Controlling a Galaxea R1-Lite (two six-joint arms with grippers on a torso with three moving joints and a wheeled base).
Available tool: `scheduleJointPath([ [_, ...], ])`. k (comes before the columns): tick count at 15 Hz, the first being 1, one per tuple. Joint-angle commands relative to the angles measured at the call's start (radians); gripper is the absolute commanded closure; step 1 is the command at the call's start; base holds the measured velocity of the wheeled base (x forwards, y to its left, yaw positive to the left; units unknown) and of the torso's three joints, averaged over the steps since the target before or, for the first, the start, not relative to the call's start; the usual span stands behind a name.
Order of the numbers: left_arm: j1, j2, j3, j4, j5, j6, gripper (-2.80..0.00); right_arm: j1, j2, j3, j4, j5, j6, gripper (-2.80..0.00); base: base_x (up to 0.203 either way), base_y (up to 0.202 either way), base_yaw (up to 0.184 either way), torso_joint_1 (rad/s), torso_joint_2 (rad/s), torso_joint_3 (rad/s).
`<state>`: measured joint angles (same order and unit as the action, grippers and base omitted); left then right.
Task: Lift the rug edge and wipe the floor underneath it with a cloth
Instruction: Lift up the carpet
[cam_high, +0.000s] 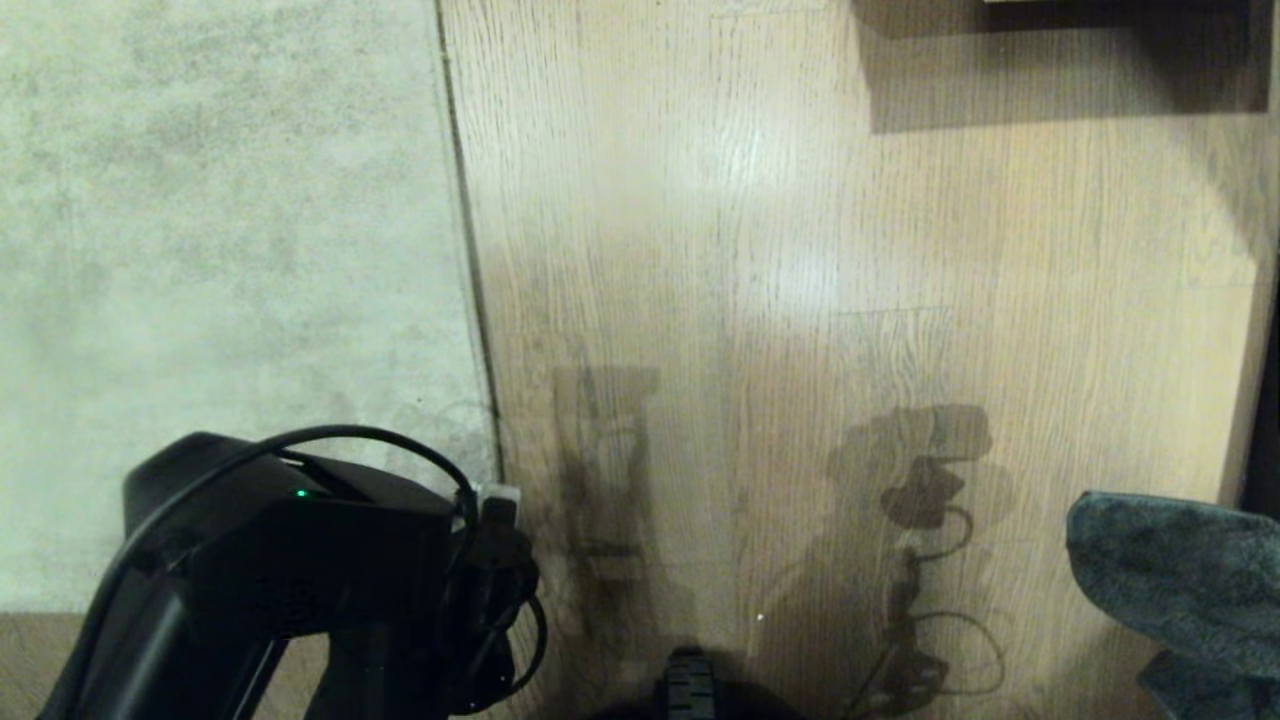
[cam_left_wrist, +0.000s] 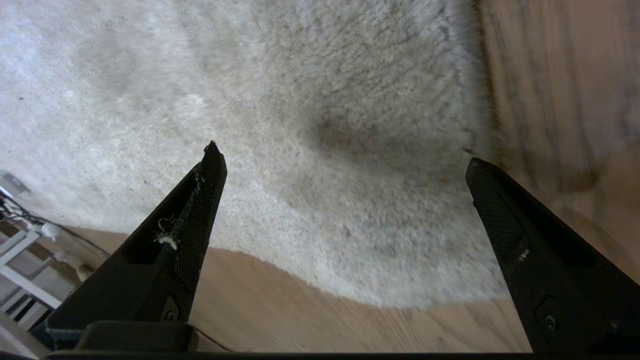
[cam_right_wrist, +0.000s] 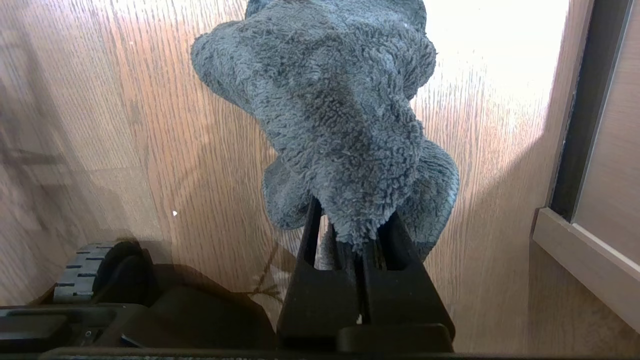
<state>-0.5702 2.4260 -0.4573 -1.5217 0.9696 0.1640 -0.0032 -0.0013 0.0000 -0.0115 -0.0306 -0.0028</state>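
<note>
Head view: the rug (cam_high: 220, 280) lies flat on the robot's left, its dark-trimmed edge running beside bare floor (cam_high: 800, 250). The left arm reaches in low at the rug's near corner. From the left wrist, the left gripper (cam_left_wrist: 345, 160) hangs above the rug's corner with its fingers (cam_left_wrist: 200, 220) spread wide and nothing between them, wisps of lint clinging to one. At the right, the right gripper (cam_right_wrist: 357, 235) has its fingers clenched on a bunched fold of the cloth (cam_right_wrist: 340, 115), which droops over the floor beside a pale skirting board (cam_right_wrist: 580, 265).
</note>
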Motion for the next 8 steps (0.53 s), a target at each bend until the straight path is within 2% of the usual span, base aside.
scheduleJointPath([
  [1,0.025,0.027,-0.024,-0.048,-0.032,0.004,-2.80,0.000,0.001,0.000,-0.001,0.000,0.000,0.00,0.000,0.000,0.000,0.000,0.00,0.000],
  [3,0.033,0.034,-0.038,-0.048,-0.054,0.005,-2.80,0.000,0.001,0.000,-0.001,0.000,0.000,0.00,0.000,0.000,0.000,0.000,0.00,0.000],
  [8,0.041,0.054,-0.089,-0.048,-0.057,0.005,-2.80,0.000,0.001,0.000,-0.001,0.000,0.000,0.00,0.000,0.000,0.000,0.000,0.00,0.000],
])
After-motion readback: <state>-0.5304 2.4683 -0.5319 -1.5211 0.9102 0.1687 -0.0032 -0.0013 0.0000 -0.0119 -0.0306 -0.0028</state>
